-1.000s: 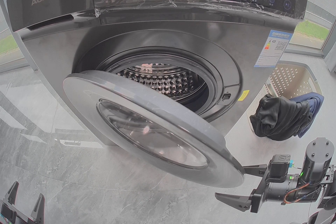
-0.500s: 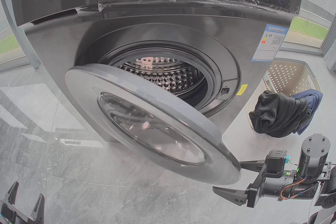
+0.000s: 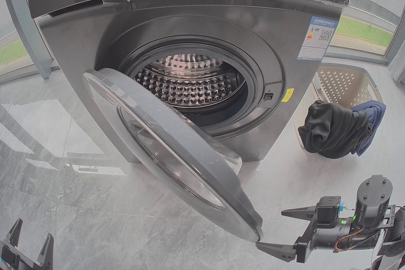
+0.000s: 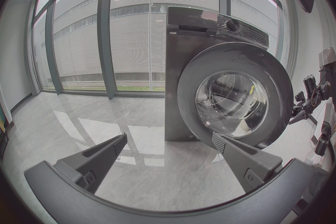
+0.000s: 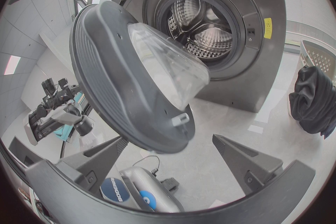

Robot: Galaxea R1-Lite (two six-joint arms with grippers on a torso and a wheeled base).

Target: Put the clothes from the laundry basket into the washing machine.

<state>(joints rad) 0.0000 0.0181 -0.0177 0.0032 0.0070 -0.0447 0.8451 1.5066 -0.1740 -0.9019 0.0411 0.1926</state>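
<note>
I'm seeing right gripper fingers spread, empty, right by the washing machine door edge; clothes hanging on laundry basket, far right, well apart.

Glossy grey floor — tall windows, grass strip outside

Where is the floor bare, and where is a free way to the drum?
Bare floor lies left of the open door, and between the door, the laundry basket and the right gripper. The drum mouth is open above the door. Crowded: the gripper's open jaws by the door's rim.
</note>
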